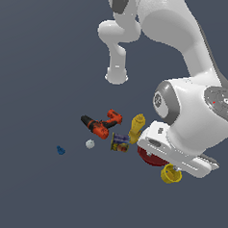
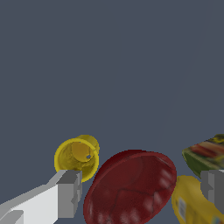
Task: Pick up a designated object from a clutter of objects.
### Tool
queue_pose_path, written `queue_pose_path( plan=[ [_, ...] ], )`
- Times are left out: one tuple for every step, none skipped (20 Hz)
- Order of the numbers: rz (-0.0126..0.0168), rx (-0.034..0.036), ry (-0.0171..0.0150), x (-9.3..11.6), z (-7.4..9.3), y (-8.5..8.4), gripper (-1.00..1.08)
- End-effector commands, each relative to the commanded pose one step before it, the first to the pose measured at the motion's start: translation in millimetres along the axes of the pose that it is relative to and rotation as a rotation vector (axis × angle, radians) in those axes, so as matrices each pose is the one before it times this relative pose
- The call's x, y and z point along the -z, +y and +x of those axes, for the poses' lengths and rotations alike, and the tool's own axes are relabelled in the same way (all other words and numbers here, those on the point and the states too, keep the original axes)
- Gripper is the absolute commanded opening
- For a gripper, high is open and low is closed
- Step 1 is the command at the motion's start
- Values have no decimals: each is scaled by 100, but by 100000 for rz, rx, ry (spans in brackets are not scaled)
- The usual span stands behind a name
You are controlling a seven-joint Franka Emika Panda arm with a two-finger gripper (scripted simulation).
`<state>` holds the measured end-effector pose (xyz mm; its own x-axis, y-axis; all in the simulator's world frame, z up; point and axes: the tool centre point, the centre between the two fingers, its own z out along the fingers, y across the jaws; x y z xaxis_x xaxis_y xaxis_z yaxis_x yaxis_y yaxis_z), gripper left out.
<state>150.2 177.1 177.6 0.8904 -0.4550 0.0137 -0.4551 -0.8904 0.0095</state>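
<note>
The small yellow cup [image 1: 170, 174] stands upright on the floor, just beside the red bowl [image 1: 150, 158]. In the wrist view the cup [image 2: 77, 158] shows its open mouth, close to one finger [image 2: 68, 193], while the bowl [image 2: 131, 188] fills the space below the spread jaws. My gripper [image 1: 174, 163] [image 2: 141, 190] hovers open over the bowl and cup, holding nothing. In the exterior view the hand hides part of the bowl and the cup's far edge.
A yellow bottle [image 1: 136, 128] [image 2: 192, 205] and a labelled can [image 1: 119, 142] [image 2: 208, 155] stand close beside the bowl. Further toward the exterior view's left are an orange-and-black drill [image 1: 101, 124], a small white ball [image 1: 89, 143] and a tiny blue piece [image 1: 60, 150].
</note>
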Motion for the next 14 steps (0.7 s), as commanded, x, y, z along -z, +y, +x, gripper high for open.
queue_pose_path(
  plan=[
    [218, -3722, -238, -1861, -510, -1966, 100],
    [74, -1294, -117, -678, -242, -666, 100],
    [69, -1220, -115, -644, -249, -614, 100],
    [64, -1148, -112, -608, -250, -562, 100],
    [59, -1072, -108, -571, -249, -513, 100],
    [54, -999, -103, -533, -241, -464, 100],
    [49, -920, -97, -494, -234, -420, 100],
    [44, -842, -91, -454, -223, -376, 100],
    [40, -766, -84, -413, -207, -333, 100],
    [35, -689, -77, -372, -190, -292, 100],
    [30, -607, -69, -329, -174, -255, 100],
    [26, -524, -60, -286, -156, -219, 100],
    [22, -449, -52, -243, -131, -181, 100],
    [18, -369, -43, -199, -108, -146, 100]
  ],
)
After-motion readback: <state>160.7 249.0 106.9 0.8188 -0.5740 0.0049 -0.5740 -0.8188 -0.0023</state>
